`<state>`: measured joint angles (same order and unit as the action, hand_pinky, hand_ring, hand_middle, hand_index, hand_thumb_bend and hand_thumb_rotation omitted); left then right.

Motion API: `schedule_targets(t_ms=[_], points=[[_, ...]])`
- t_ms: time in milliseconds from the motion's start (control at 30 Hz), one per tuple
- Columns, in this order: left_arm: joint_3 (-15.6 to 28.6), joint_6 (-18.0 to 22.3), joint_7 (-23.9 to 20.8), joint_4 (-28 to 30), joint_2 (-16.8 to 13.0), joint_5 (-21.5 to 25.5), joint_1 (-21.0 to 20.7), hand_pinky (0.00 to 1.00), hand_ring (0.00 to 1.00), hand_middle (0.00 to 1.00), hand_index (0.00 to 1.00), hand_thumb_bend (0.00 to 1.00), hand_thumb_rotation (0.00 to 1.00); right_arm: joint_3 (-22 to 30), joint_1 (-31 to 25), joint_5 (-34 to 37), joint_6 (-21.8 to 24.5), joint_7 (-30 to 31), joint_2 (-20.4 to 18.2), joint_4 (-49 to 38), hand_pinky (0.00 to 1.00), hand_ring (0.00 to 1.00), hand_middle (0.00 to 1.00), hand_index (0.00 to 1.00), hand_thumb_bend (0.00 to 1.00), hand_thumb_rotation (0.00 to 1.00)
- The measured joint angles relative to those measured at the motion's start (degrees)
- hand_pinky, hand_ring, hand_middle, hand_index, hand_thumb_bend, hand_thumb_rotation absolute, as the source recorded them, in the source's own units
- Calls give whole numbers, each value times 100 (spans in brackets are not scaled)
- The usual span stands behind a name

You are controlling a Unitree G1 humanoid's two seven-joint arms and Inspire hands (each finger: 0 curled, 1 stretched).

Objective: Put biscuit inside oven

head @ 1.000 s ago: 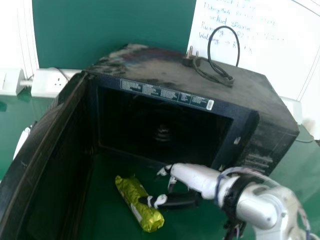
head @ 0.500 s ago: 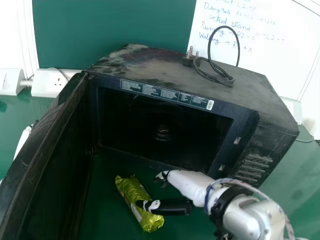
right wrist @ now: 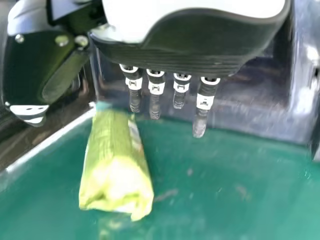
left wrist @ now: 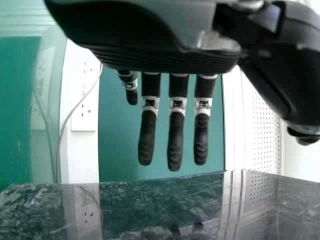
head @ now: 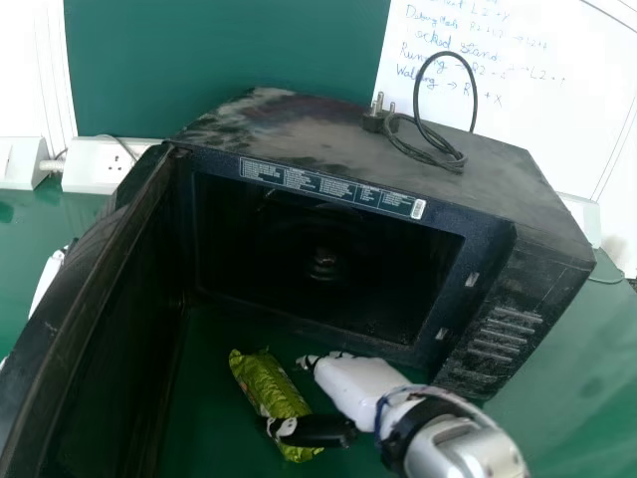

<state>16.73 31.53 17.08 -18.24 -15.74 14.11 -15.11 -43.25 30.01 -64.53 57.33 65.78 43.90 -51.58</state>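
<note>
Right hand (head: 363, 386) has moved toward the head view's left and nearer the robot since the earlier frames, thumb now crossing the near end of the biscuit pack (head: 267, 383). Pack hasn't visibly shifted: lying on the green table (head: 204, 433) in front of the oven (head: 398, 159), beside the open door (head: 85, 279). So this reads as lining up for the grasp, nothing loaded. Left wrist view: left hand (left wrist: 175, 137) has straight fingers, slightly apart, holding nothing. Right wrist view: right hand's fingers are straight and spread, pack lying between thumb side and finger side, not pinched. Contact is hard to call, looks like the thumb may be just touching the wrapper. Next move should be closing round the pack, then lift and forward into the cavity. Main risk: closing on the near end only, pack swivels or slips out.
</note>
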Motion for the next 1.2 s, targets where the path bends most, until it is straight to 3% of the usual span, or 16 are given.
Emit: schedule_targets(t_ms=[267,633,1000,1200], points=[[-26,-51,-47,20,8,-5,3,31,38,43,48,52,8,464,-662,-1323,-1126,716,-1213,424,77,91,96,96,93,66],[-36,-135,-85,174,44,-32,15,32,37,43,48,51,8,1335,-1244,-2179,-2574,1129,-2471,1028,75,89,94,96,94,66],[-38,-136,-34,198,51,10,28,32,38,43,48,51,8,1896,-1527,-2475,-3390,1090,-3236,1305,75,88,94,96,93,64],[-37,-137,6,216,50,51,54,32,38,43,48,51,8,2129,-1626,-2507,-3719,1002,-3425,1347,76,89,93,95,91,64]])
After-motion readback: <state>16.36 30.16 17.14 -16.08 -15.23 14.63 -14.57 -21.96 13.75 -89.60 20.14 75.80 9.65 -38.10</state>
